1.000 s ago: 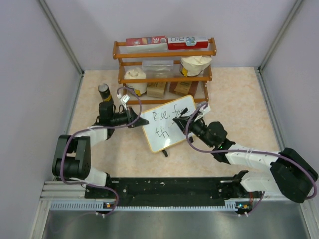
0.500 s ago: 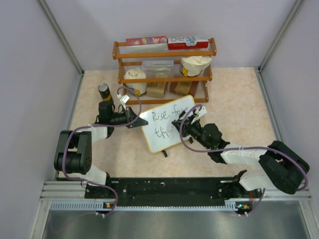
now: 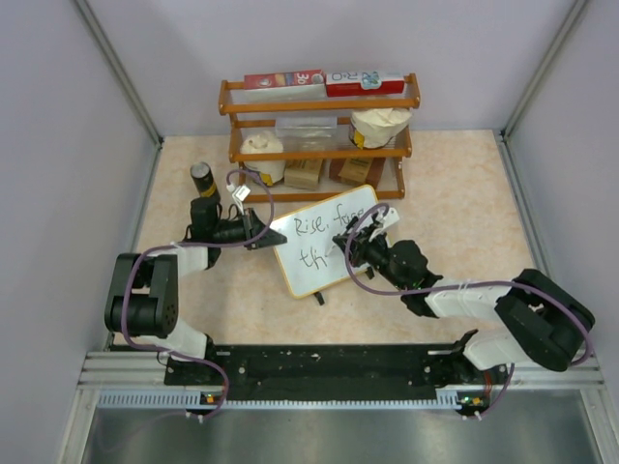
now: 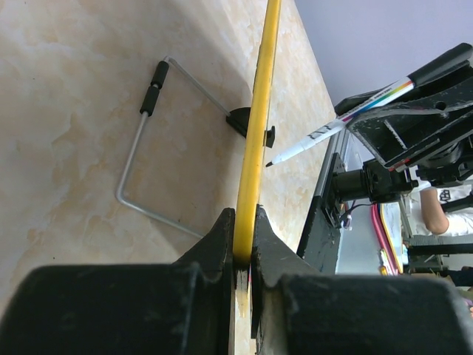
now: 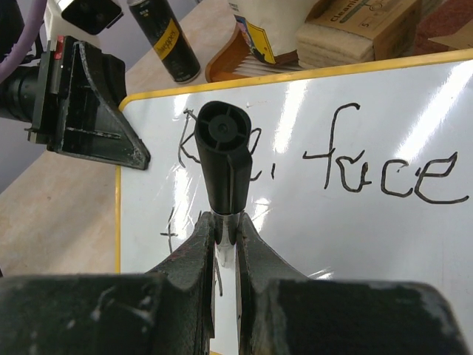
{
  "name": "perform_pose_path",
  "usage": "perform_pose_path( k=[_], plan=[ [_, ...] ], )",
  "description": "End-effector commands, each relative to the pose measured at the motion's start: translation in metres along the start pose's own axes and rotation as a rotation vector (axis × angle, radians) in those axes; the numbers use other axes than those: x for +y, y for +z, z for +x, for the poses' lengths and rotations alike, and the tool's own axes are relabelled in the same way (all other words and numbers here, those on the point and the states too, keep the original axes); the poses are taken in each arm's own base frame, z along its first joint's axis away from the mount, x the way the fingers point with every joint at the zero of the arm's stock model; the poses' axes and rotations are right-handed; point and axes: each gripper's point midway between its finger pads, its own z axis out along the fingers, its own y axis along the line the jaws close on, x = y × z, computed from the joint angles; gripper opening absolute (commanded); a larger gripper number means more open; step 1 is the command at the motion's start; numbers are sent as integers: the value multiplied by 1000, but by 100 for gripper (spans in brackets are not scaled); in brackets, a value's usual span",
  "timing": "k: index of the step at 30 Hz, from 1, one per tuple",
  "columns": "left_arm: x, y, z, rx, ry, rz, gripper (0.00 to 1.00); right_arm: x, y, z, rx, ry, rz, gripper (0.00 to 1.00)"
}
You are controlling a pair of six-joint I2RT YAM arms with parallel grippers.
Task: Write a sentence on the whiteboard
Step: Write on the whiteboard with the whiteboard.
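My left claw [image 4: 244, 222] is clamped on the left edge of the whiteboard [image 3: 324, 242], which stands propped on the desk [image 3: 464, 193] at the centre of the top view, below the wooden rack [image 3: 319, 153]. My right claw [image 5: 225, 225] is pinched tight on the marker [image 5: 225, 159], its tip just beside the board's face. The sentence [image 5: 384, 166] reads "Rise, face", with "th" begun underneath. I should press lightly, write small, and brace the frame against rocking.

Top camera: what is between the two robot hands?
The whiteboard lies between the left gripper and the right gripper holding a marker, in the top view.
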Motion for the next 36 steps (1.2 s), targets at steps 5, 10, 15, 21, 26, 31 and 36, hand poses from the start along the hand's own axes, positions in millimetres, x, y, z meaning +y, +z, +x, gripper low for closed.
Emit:
perform_pose_path(
  k=[5,10,15,21,26,31,36],
  plan=[
    [60,-10,17,-38,-58,-230,0,2,4,4,-7,12,3,0],
    [59,-10,17,-38,-58,-227,0,-5,5,10,11,17,36,0],
    [59,-10,17,-38,-57,-227,0,-17,4,11,13,13,103,0],
    [59,-9,17,-38,-59,-227,0,-24,5,10,17,15,153,0],
    [59,-9,18,-37,-58,-224,0,-25,6,4,5,18,170,0],
    [58,-9,17,-38,-56,-220,0,-26,8,-1,-1,23,188,0],
    [58,-9,18,-38,-57,-220,0,-25,12,-6,-6,26,191,0]
  ],
)
